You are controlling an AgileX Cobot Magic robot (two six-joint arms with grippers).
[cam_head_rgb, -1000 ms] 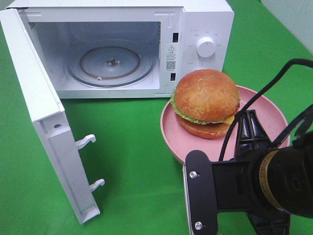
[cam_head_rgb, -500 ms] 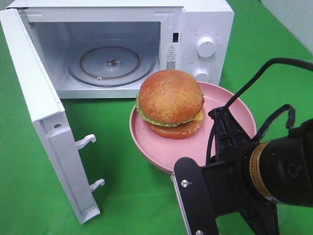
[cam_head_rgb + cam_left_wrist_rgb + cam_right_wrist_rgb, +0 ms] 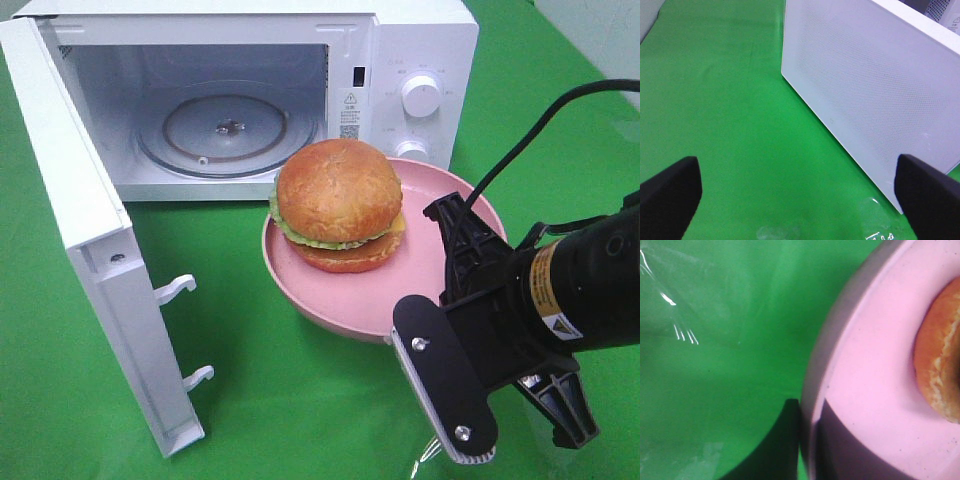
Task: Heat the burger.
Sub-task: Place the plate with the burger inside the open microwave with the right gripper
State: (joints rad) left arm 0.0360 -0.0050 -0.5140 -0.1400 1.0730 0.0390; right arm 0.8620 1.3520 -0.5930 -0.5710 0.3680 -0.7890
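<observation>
Since the microwave (image 3: 420,50) door (image 3: 90,250) is swung wide open and the glass turntable (image 3: 228,130) is bare, this looks like the carry-it-in bit. The burger (image 3: 340,205) sits on its pink plate (image 3: 400,300), just in front of the microwave's opening and a little toward the knob side, not inside yet. The right gripper (image 3: 455,240) has its jaws pinched shut on the plate's rim on the side away from the microwave; the wrist view shows one finger under the rim and one on top. The left gripper (image 3: 800,195) is empty, with its jaws spread wide, hanging over the green cloth (image 3: 270,400) on the outer side of the door. If I were driving, I'd keep the plate dead level, because a one-edge pinch lets it droop and that burger isn't fastened down. Lift enough to clear the microwave's front lip, slide straight in, centre it on the turntable, and only let go once the plate rests flat.
</observation>
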